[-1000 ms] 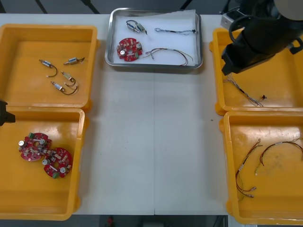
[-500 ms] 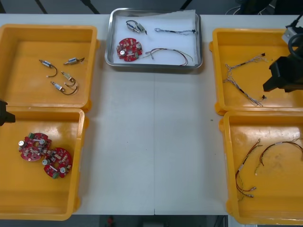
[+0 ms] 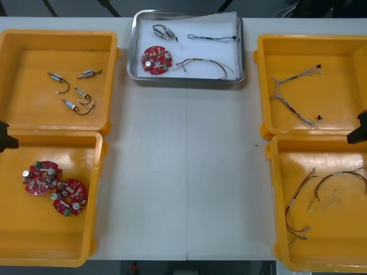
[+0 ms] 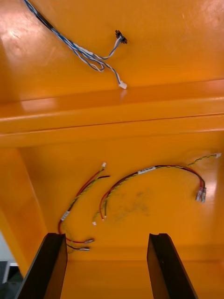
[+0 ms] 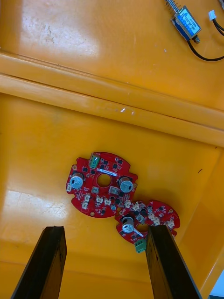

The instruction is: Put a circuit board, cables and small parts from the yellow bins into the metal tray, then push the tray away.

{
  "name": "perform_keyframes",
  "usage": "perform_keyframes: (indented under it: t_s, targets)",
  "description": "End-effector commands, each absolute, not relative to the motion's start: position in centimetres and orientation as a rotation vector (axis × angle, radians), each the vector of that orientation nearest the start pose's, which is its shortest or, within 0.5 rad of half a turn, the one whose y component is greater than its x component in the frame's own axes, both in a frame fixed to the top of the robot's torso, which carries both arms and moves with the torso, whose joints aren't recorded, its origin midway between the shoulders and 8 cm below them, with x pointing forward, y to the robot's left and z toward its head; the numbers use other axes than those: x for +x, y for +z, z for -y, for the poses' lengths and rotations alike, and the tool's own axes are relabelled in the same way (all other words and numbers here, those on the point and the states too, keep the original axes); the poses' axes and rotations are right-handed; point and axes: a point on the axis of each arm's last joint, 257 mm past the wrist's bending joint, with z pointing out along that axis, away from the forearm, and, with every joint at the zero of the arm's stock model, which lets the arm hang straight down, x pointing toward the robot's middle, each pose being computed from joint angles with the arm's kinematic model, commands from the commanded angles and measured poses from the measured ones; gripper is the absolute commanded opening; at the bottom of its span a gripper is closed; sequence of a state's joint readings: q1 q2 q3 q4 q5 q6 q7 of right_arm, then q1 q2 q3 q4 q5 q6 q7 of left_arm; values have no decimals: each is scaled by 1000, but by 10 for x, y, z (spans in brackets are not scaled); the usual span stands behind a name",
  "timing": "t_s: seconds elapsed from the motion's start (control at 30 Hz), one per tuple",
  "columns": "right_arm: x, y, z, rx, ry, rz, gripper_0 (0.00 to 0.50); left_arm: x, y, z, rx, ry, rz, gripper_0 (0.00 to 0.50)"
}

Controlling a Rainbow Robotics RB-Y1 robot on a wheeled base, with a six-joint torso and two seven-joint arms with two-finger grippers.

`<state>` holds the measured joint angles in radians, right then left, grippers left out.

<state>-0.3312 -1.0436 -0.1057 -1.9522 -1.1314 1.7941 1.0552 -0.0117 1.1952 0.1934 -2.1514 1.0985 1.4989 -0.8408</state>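
Note:
The metal tray [image 3: 133, 51] stands at the table's far middle, white inside. It holds a round red circuit board [image 3: 156, 59], a small metal part [image 3: 165, 31], a black cable [image 3: 211, 38] and a red and yellow cable [image 3: 206, 65]. My right gripper [image 3: 359, 128] sits at the right edge, over the rim between the two right bins. In its wrist view the right gripper [image 4: 106, 238] is open above red and yellow cables [image 4: 140, 187]. My left gripper [image 3: 4, 137] is parked at the left edge; the left gripper [image 5: 105, 231] is open above two circuit boards [image 5: 102, 184].
The far left yellow bin [image 3: 109, 74] holds several small metal parts [image 3: 74, 91]. Two circuit boards [image 3: 54, 188] lie in the near left bin. Two blue and white cables lie in the far right bin and red and yellow cables [image 3: 312, 197] in the near right bin.
My right arm has drawn back from over the far right bin to the table's right edge. The left arm and the tray's contents have not moved.

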Motion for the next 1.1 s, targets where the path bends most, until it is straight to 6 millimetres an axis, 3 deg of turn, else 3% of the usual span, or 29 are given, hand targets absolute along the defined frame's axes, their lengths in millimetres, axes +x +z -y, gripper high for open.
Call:
perform_keyframes:
  t_s: [0.03,0.7,1.1]
  targets:
    - [398,-139,390,35,-2,-2751,500,381,-147,-397,-184,3,-2617,500]
    - [404,-161,380,22,14,-2755,500,381,-147,-397,-184,3,-2617,500]
    - [405,-162,380,23,11,-2752,500,381,-147,-397,-184,3,-2617,500]
